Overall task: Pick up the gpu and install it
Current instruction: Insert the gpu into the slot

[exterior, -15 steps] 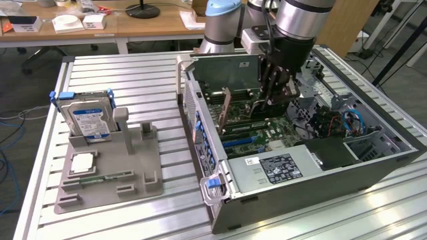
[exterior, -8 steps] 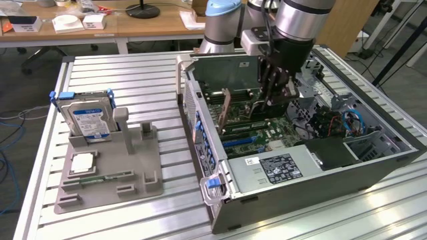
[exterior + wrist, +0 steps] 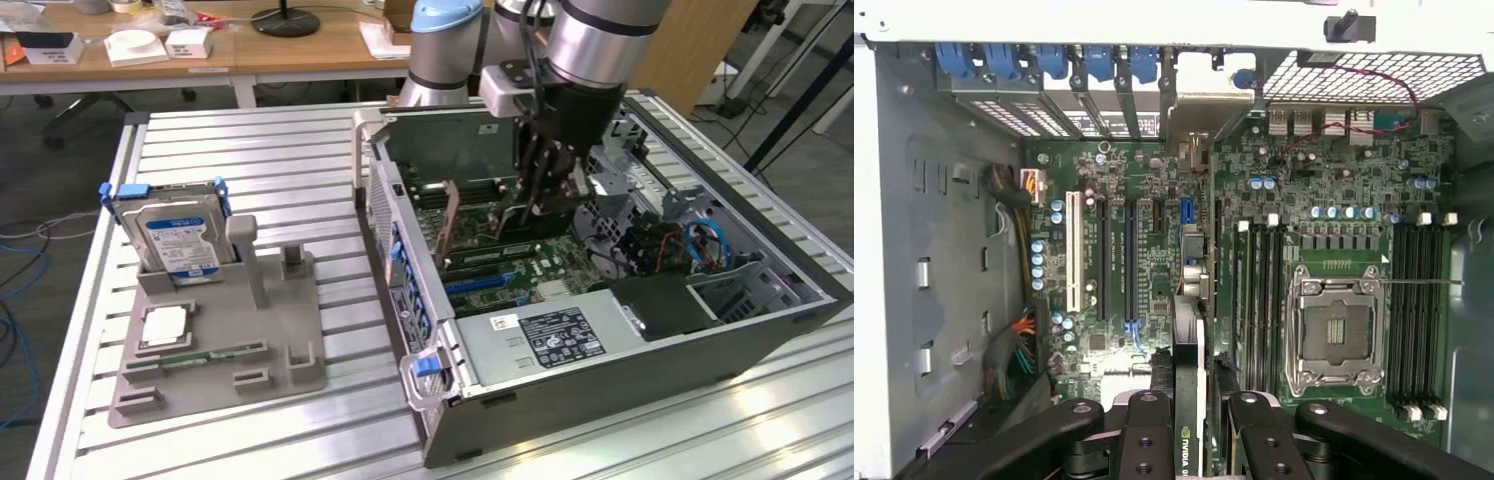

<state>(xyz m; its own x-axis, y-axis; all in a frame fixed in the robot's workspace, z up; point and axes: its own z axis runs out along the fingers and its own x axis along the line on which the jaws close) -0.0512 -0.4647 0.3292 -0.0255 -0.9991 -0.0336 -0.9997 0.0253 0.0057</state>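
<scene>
Slatted metal table (image 3: pixel 267 150), wooden desks behind. Open computer case (image 3: pixel 641 330) at the exterior view's right; grey parts stand (image 3: pixel 220 340) with a hard drive (image 3: pixel 180 235) at its left. Pincer (image 3: pixel 1187 420) inside the case, narrowed onto the gpu (image 3: pixel 1189 340), card held on edge just above the motherboard (image 3: pixel 1324 200), beside the long slots (image 3: pixel 1116 260). Install step in hand, pickup done. Seating likely calls for lining the card edge over its slot, bracket toward the rear openings, then a straight push.
</scene>
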